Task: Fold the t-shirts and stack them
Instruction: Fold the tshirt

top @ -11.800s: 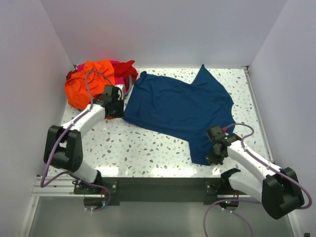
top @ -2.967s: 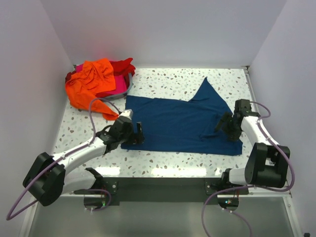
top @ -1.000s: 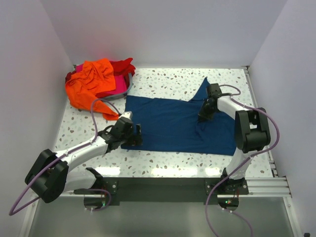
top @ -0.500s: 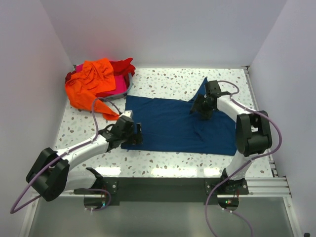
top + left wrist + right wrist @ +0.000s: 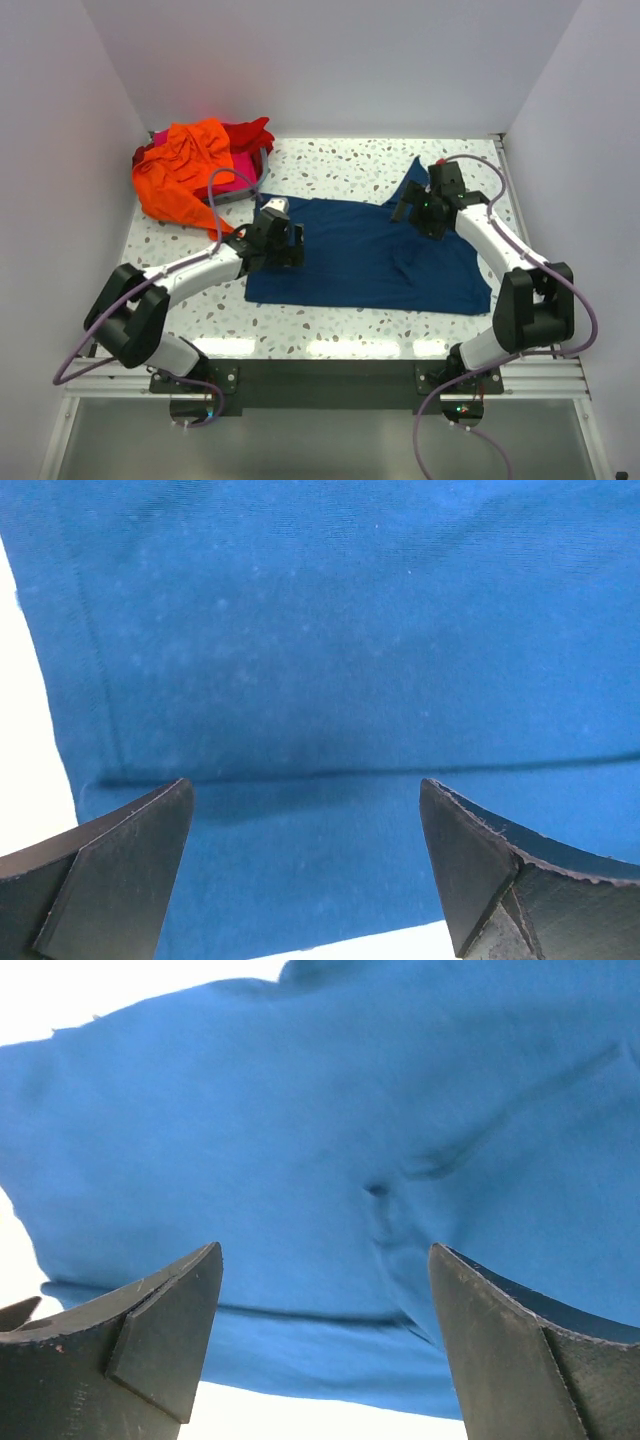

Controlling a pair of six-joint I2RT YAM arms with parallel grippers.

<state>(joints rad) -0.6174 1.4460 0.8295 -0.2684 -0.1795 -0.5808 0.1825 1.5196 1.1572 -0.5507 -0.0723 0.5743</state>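
Four t-shirts are counted from above. One navy blue t-shirt (image 5: pixel 365 258) is spread as a folded band across the middle of the speckled surface (image 5: pixel 340 160), one pointed corner reaching toward the far side. An orange t-shirt (image 5: pixel 185 165), a red t-shirt (image 5: pixel 255 135) and a magenta pink t-shirt (image 5: pixel 237 181) are heaped together at the far left corner.

Two grippers are seen, both spread wide and holding nothing. The left gripper (image 5: pixel 290 245) is placed over the navy cloth's left end, the right gripper (image 5: pixel 414 212) over its far right part.

The heap is shown by the top view alone. Only navy cloth is shown between the fingers in the wrist views. A straight fold line is seen in the left one, a small pucker in the right.
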